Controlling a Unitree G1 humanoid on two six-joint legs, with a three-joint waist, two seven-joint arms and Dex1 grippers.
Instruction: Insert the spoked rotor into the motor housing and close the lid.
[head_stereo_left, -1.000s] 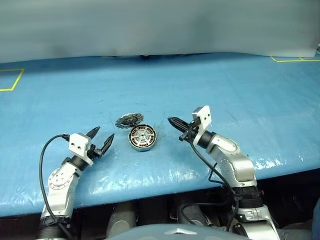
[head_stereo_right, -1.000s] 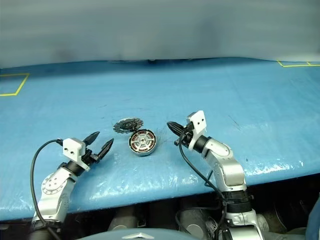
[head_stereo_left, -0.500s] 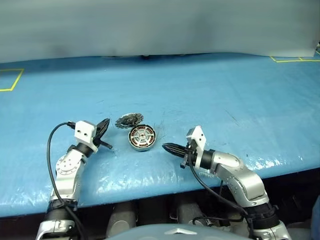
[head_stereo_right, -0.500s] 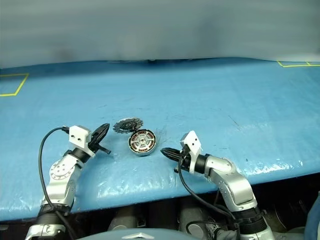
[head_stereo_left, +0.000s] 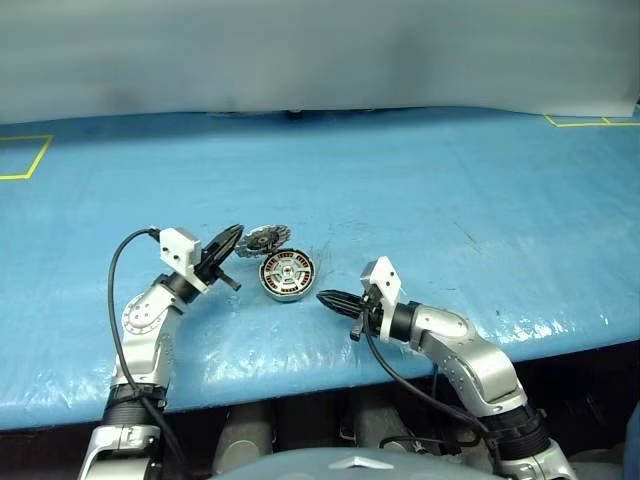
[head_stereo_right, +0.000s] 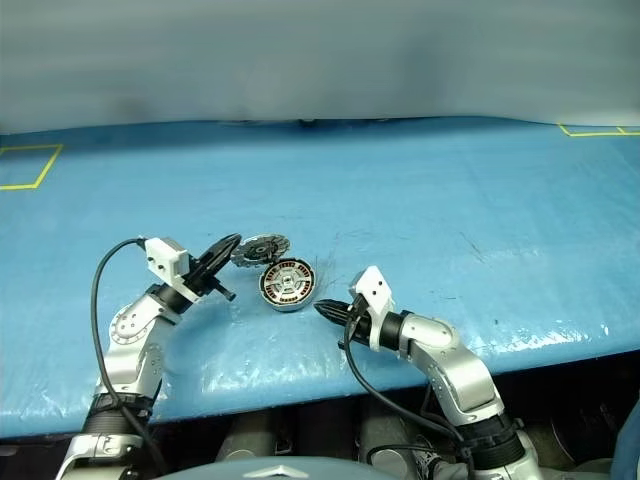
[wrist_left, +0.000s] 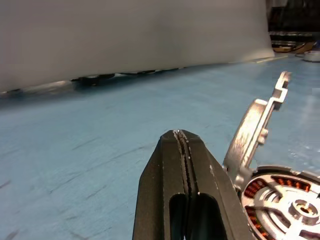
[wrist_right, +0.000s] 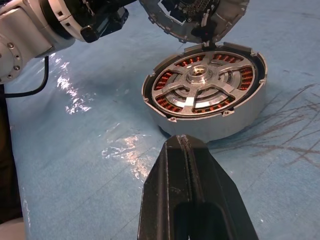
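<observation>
Presently the motor housing (head_stereo_left: 286, 277) sits on the blue table cover (head_stereo_left: 430, 190), near its front edge, between my two grippers. Its open face is up: the copper-brown winding ring shows all round the inside, and the spoked rotor (wrist_right: 202, 85) lies seated in it, flat and centred on the hub, silver spokes over the copper.

The lid (head_stereo_left: 263, 239) is not closed. It stands raised at the far-left edge of the housing, joined to the rim there, tilted up with its toothed inner face turned toward the housing.

My left gripper (head_stereo_left: 229, 242) is shut, the two black fingers pressed flat together with nothing between them. Its tip sits just beside the raised lid, on the lid's left side; whether it touches the lid I cannot tell. In the left wrist view the lid's edge rises close beside the fingertips (wrist_left: 181, 137), with the housing below it.

My right gripper (head_stereo_left: 329, 298) is likewise shut and holds nothing. It lies low over the cover on the housing's right front side, pointing at the housing wall, near it but apart, with a strip of blue cover visible between.
</observation>
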